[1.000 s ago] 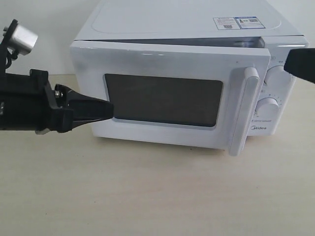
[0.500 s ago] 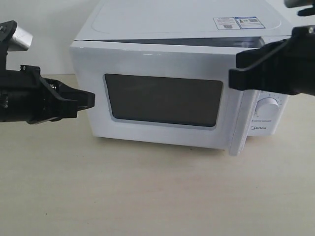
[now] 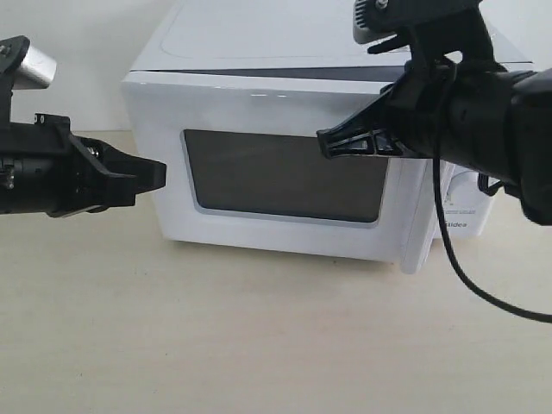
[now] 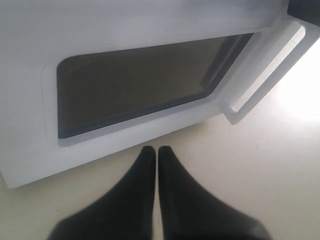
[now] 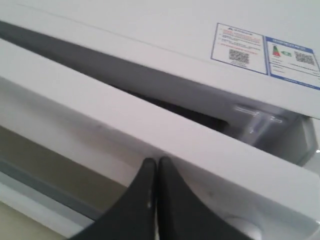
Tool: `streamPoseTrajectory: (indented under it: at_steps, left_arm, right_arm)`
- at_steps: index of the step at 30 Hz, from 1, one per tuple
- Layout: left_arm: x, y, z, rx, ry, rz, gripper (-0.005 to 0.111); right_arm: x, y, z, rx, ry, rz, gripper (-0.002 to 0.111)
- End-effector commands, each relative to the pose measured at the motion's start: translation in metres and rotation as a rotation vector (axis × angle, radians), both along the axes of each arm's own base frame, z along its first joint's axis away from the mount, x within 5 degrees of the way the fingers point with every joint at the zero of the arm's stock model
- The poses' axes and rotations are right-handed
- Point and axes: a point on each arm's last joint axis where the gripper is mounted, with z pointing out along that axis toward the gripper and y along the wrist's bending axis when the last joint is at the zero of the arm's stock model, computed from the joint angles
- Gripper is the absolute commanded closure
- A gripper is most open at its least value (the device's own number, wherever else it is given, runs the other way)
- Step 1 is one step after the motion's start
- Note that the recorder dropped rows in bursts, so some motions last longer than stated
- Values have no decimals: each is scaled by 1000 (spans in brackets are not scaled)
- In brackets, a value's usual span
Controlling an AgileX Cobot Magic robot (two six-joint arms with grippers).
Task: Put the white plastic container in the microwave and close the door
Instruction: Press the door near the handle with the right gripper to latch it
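While the door (image 3: 285, 177) stands ajar, container unseen, the clenched right pincer (image 3: 326, 145) at the door's top edge might slip or shove the microwave (image 3: 259, 34) back; the clenched left pincer (image 3: 159, 175) hangs beside the door.

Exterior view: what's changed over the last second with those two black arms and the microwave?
The left gripper backed away leftward from the door. The right gripper swung in from the right edge across the door's upper front. Both stayed shut, holding nothing. The door is still slightly ajar; the microwave has not moved.
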Motion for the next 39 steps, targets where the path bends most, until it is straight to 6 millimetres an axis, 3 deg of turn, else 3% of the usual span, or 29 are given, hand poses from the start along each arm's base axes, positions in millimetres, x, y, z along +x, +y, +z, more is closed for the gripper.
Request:
streamPoseTrajectory:
  at_steps: [1,6,12,27,31,35,39]
  left_arm:
    - [1,0,2,-3,-7,7,102]
    - [1,0,2,-2,-8,6,102]
    - [1,0,2,-2,-8,6,102]
    - [1,0,2,-2,-8,6,102]
    - [1,0,2,-2,-8,6,102]
    - [1,0,2,-2,-8,6,102]
    - [1,0,2,-2,-8,6,102]
  right_arm:
    - [8,-8,0,21,7,12,109]
    - [23,-16,-7,23,34,-5,109]
    - [37,-15,-2,20,15,-2,109]
    - [42,-15,-8,2,35,-49,109]
    - [22,-12,5,3,32,-41,109]
    - [-26,-10,17,-11,-18,-2,109]
    - [-78,-12,25,36,-71,144,109]
